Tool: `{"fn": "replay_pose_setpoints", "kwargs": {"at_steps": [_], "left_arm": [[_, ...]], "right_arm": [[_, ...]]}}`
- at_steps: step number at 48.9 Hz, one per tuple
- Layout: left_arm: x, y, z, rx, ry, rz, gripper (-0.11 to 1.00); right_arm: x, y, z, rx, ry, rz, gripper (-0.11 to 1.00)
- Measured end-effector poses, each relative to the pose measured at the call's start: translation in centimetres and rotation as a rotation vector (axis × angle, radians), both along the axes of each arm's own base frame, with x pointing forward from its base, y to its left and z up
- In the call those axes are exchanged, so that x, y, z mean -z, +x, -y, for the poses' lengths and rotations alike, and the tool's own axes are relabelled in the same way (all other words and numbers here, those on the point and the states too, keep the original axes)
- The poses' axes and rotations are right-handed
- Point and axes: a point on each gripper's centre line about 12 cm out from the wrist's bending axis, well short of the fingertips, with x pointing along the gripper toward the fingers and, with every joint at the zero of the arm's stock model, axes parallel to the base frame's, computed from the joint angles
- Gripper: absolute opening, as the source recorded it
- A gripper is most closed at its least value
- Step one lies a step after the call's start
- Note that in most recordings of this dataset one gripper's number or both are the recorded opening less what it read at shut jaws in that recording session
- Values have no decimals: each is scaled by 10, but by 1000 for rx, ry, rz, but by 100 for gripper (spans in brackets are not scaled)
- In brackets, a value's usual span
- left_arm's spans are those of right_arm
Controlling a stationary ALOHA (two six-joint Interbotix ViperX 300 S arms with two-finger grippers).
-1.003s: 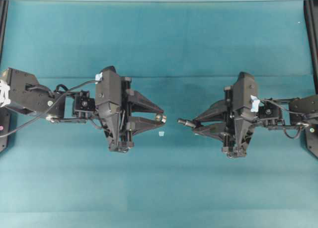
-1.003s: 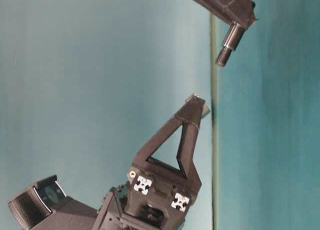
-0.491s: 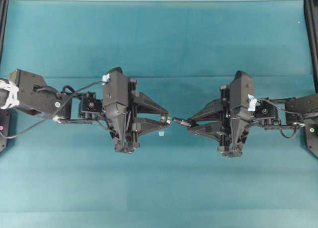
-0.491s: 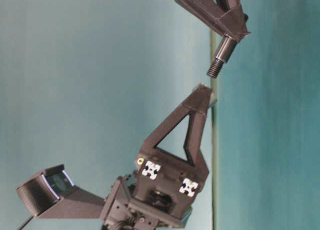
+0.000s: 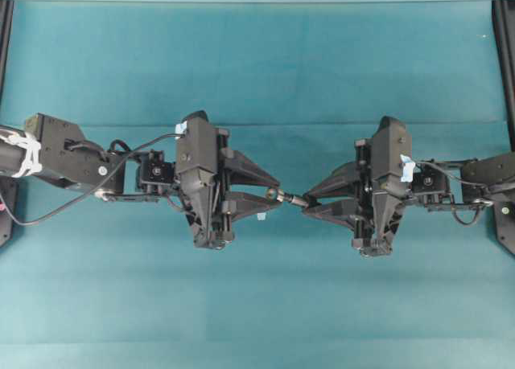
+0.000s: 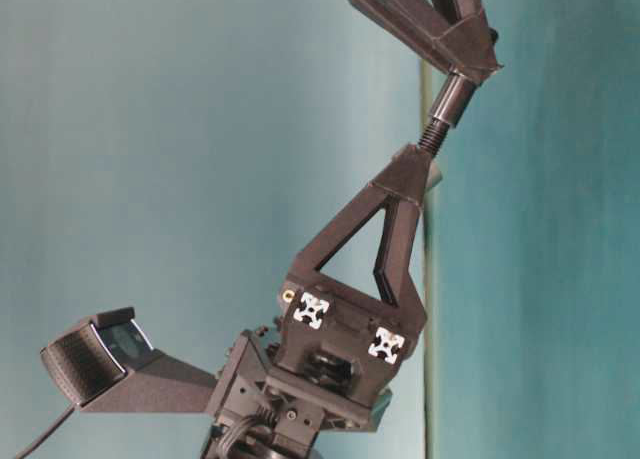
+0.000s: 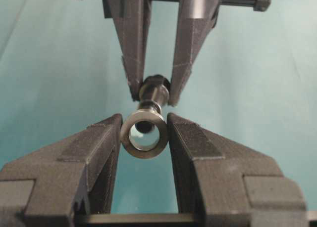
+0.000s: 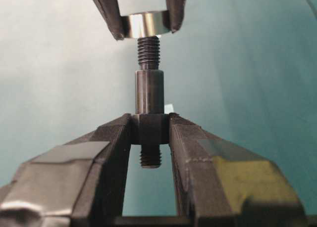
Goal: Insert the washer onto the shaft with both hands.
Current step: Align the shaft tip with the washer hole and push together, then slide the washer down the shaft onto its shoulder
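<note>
Washer [image 7: 144, 135] clamped between fingers of left gripper [image 5: 273, 194], held above teal table [image 5: 257, 63], hole facing right gripper [image 5: 307, 203]. Shaft [image 8: 149, 93] clamped by thick collar between right fingers [image 8: 106, 138], threaded tip pointed at washer. Tip seen at washer's hole, just entering in right wrist view. Small pale tape scrap [image 5: 261, 216] lying on table beneath left fingers.

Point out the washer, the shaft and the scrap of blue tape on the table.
washer [image 7: 144, 134]: left wrist view, ring's front rim.
shaft [image 8: 149, 92]: right wrist view, smooth middle collar.
tape scrap [image 5: 261, 217]: overhead view, its middle.
</note>
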Motion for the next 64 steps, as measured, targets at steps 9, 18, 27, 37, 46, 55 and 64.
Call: {"fn": "replay_pose_setpoints", "kwargs": {"at_steps": [9,18,27,37,46,55,64], "left_arm": [[2,1,0,-2,-3,-3,37],[1,2,1,-1,-4,-2,37],[2,5,1,1,-3,0,37],[2,9,2,4,-3,3,37],[3,12,5,10,-4,2,37],[3,15,7,15,-4,5,37],[2,17,8,16,-5,9,37]], "right_arm": [[0,0,0,-2,-2,6,0],[-3,2,0,0,-1,29,0],[-4,2,0,-1,-2,35,0],[-3,2,0,-1,-2,35,0],[-4,2,-1,-3,-2,37,0],[-3,3,-2,-8,-4,32,0],[-2,5,-3,-15,-9,26,0]]}}
